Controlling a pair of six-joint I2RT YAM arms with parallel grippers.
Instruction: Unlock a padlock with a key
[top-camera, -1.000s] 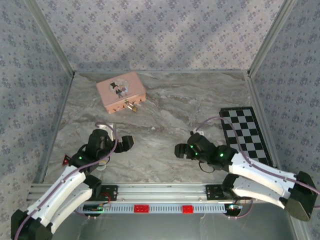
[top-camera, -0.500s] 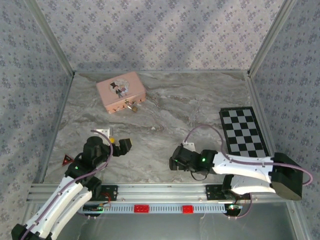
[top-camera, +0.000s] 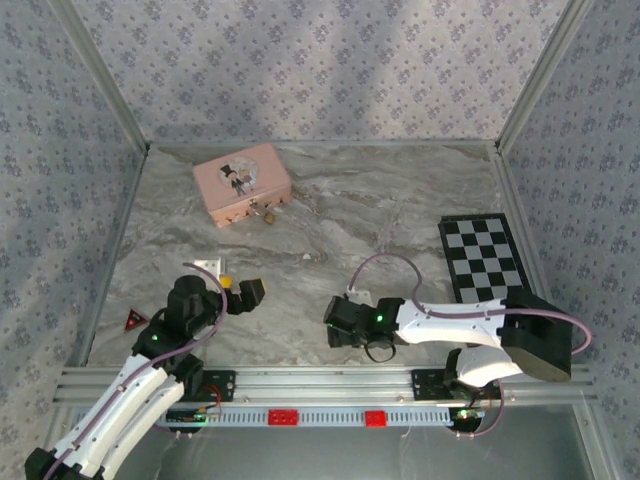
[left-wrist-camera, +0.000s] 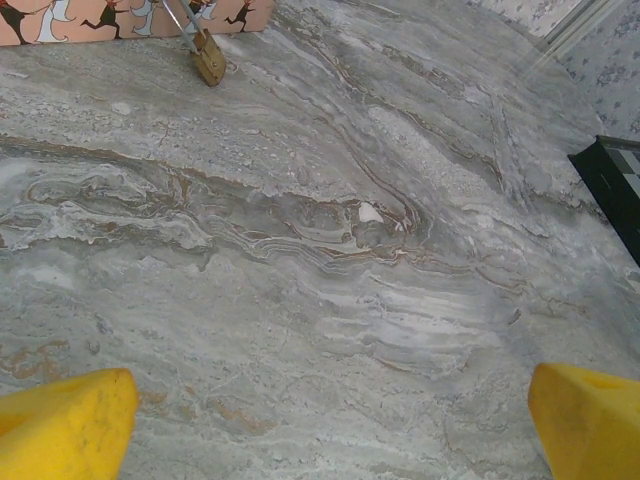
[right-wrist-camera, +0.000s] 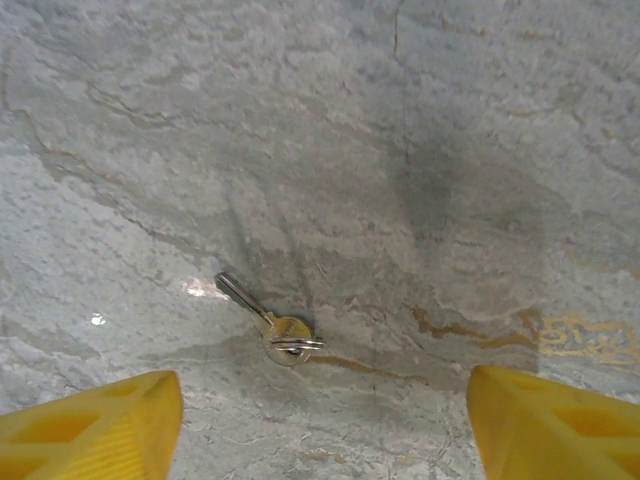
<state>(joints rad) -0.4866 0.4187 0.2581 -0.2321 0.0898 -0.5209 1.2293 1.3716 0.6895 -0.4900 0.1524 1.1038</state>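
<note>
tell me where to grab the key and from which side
Take the key by its round head, from straight above with the right gripper. It lies flat on the table, so a top-down pinch across the head's edges likely works best and leaves the blade free.

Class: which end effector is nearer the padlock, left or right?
Left. The left end effector sits nearside of the padlock, slightly leftward; the right end effector is farther off, nearside and rightward.
</note>
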